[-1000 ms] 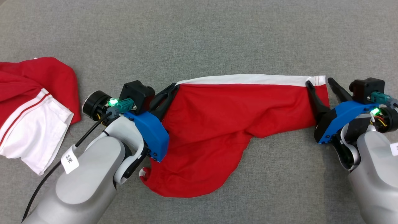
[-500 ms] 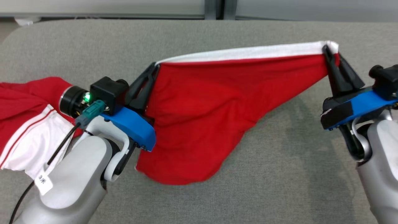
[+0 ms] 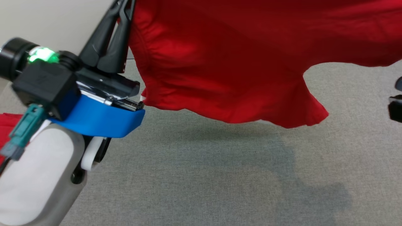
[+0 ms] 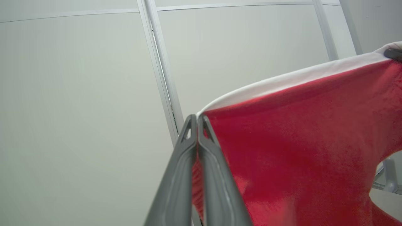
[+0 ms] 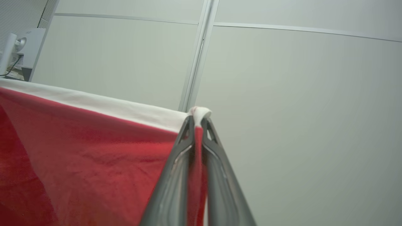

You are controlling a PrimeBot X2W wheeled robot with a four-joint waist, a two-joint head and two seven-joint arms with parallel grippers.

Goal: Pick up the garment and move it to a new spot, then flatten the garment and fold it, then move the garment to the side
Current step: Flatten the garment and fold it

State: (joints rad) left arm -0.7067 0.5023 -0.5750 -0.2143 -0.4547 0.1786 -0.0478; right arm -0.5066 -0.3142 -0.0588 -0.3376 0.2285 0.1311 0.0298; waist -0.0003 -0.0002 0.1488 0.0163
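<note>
The garment (image 3: pixel 245 62) is red with a white band along its top edge, and it hangs in the air above the grey table (image 3: pixel 204 175). My left gripper (image 3: pixel 121 6) is shut on its left top corner, fingers pointing up; the left wrist view shows the cloth (image 4: pixel 298 141) pinched at the closed fingertips (image 4: pixel 197 121). In the right wrist view my right gripper (image 5: pixel 197 121) is shut on the other top corner, with the white band (image 5: pixel 110 106) stretched away to the left. The garment's lower hem (image 3: pixel 282 121) dangles free over the table.
A bit of another red cloth (image 3: pixel 8 121) lies at the table's left edge behind my left arm. A dark part of my right arm (image 3: pixel 395 108) shows at the right edge. Pale wall panels (image 4: pixel 94 94) stand behind the lifted garment.
Both grippers have risen, lifting the garment off the table until it hangs stretched between them. The right gripper closed on its corner. The head camera has tilted and moved closer.
</note>
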